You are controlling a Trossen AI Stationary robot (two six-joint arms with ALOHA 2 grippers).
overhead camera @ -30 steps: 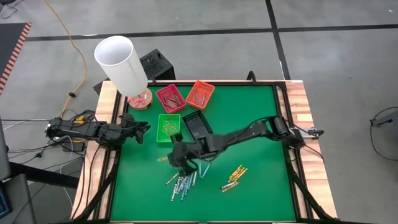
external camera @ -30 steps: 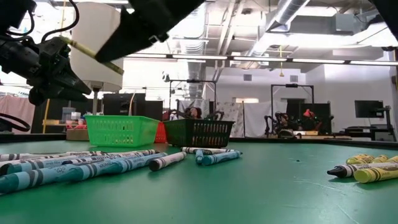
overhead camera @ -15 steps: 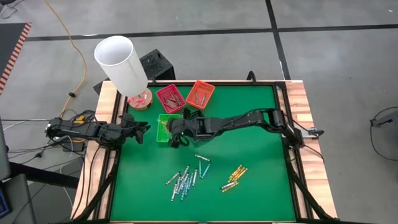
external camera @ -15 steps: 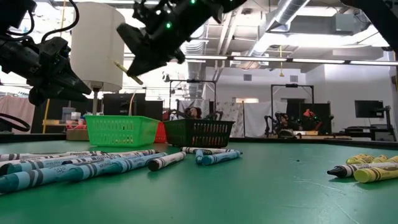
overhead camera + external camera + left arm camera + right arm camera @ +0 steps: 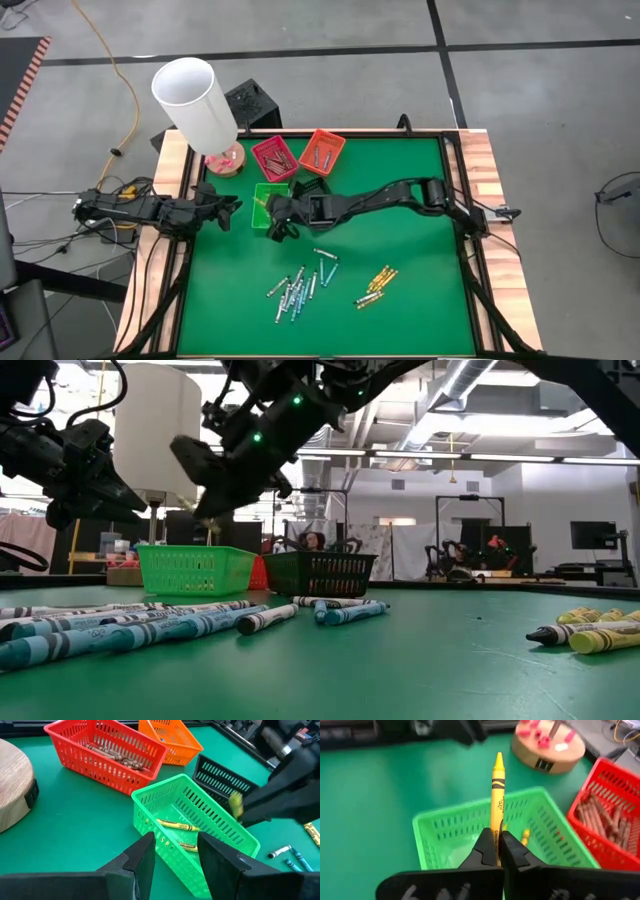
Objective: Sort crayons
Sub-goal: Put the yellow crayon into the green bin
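Right gripper: the right gripper [image 5: 496, 851] is clamped on a yellow crayon [image 5: 497, 795], which sticks straight out ahead of its fingertips.
Right gripper's place: it hangs over the green tray [image 5: 270, 208], whose open top lies just below and ahead of it.
Right wrist view only: two more yellow crayons [image 5: 524, 837] lie on the tray floor beneath the held one; off to one side of the gripper, the red tray [image 5: 607, 827] holds red-brown crayons.
Left wrist view only: the held crayon shows as a blurred yellow tip over the green tray's far rim, with the black tray [image 5: 220, 778] and orange tray [image 5: 170, 740] beyond.
High view only: loose crayons lie lower in the picture than the right gripper, on the green mat, a light blue cluster [image 5: 296, 290] and a yellow cluster [image 5: 375, 287] well apart from it.
Low view only: the right gripper sits well above the green tray.
Right arm pose: stretched long and low across the table from the right edge, wrist tilted down.
Left gripper: the left gripper [image 5: 175, 852] waits at the table's left edge, fingers parted and holding nothing, pointing at the green tray.
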